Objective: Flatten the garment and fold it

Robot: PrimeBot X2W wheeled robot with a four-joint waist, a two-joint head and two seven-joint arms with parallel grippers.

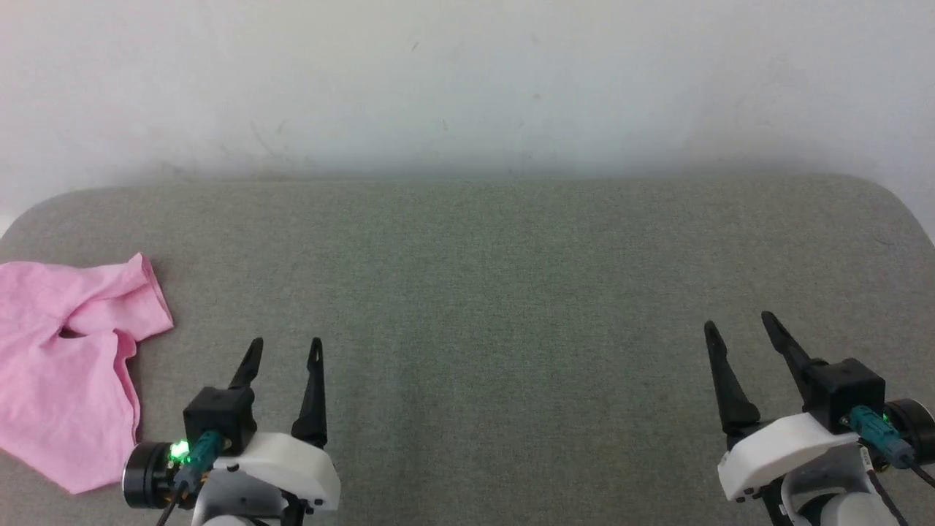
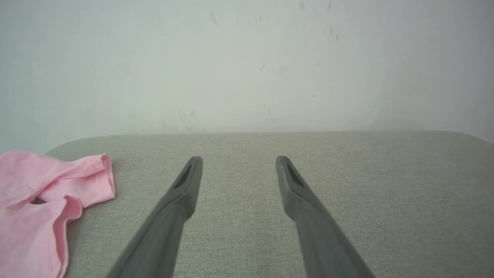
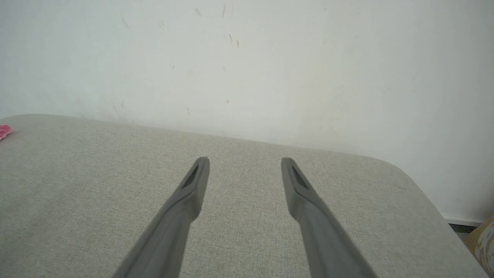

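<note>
Here we are with both arms held well above the grey counter (image 1: 511, 292) and nothing in hand. The left gripper (image 1: 286, 342) has its jaws released and spread, with bare counter between them, and the right gripper (image 1: 738, 321) is just as wide and just as empty. The garment (image 1: 69, 365) lies crumpled at the counter's far left, just beside the left gripper's wrist. It is bunched over itself with a dark gap in the folds, and part of it runs past the head view's edge. We can't tell how close it lies to the counter's rim there. We judge the flattening not yet begun, and the left arm looks best placed to open. The cloth looks thin and limp, so a pinch could catch one layer and drag the rest into a tighter knot. A pull towards the left might tip it off the counter. The right gripper sits well apart, so it would have to cross in front of its partner, and the arms could foul each other. Jaws coming down too steeply may dig into the counter's woven cover.
</note>
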